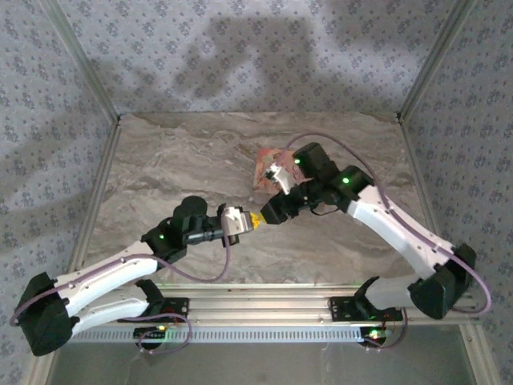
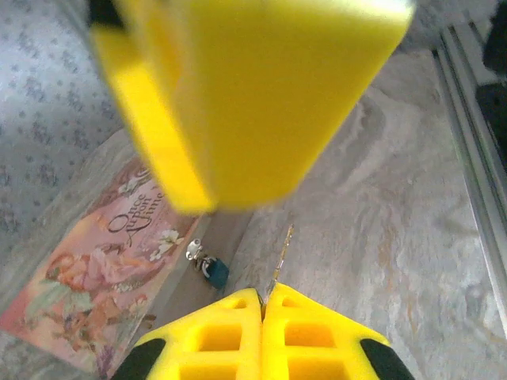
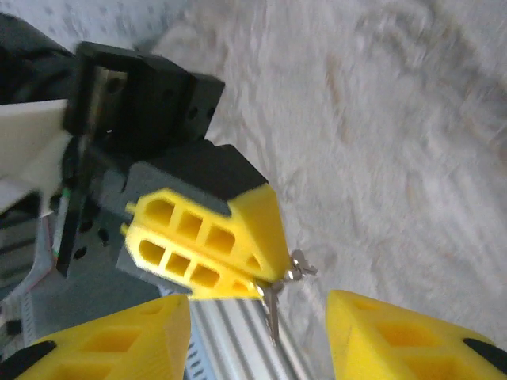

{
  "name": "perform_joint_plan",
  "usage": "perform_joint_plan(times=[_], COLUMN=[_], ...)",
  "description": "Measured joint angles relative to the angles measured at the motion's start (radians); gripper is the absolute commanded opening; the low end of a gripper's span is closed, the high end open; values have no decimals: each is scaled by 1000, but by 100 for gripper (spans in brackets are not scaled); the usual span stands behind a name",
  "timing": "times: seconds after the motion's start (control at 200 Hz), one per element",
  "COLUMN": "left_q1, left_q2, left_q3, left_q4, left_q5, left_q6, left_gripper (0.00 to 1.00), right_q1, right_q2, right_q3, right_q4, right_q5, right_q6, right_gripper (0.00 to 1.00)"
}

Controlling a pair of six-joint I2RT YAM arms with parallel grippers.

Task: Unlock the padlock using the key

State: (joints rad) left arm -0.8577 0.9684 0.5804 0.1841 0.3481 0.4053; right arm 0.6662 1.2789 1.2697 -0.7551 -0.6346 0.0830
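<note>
Here, on the marbled grey worktop [image 2: 396, 237], a flat pink-orange patterned box [image 2: 103, 293] lies at lower left. A blurred yellow pad [image 2: 261, 95] of the open right end effector [image 3: 260, 309] hangs across the top. The tiny dark teal-blue padlock [image 2: 214, 273] hangs on the side of the box, up-left of and apart from the left end effector [image 2: 263, 299], which is clamped on a thin metal key [image 2: 280, 257].

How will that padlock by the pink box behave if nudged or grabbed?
The padlock looks tiny beside the pink box, so it is probably light and swings if nudged. Hanging from the box's clasp, it likely won't roll. Its shiny shackle suggests rigid metal.
</note>
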Motion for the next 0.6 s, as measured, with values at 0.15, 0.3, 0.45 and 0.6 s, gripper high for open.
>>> perform_joint_plan(times=[0.15, 0.3, 0.45, 0.6], left_q1=[139, 274, 301, 301], left_q2=[2, 65, 130, 150], left_q3=[0, 18, 58, 100], left_q4=[32, 94, 152, 198], left_q5=[67, 230, 403, 505], left_q6=[-264, -523, -703, -818], left_gripper=[0, 0, 0, 0], right_q1=[-89, -92, -71, -51], right_q2=[-175, -255, -216, -173], right_q3=[-160, -273, -291, -291], right_q4=[218, 401, 497, 568], right_q5=[11, 20, 19, 13], right_q6=[117, 196, 217, 221], right_gripper=[58, 60, 59, 53])
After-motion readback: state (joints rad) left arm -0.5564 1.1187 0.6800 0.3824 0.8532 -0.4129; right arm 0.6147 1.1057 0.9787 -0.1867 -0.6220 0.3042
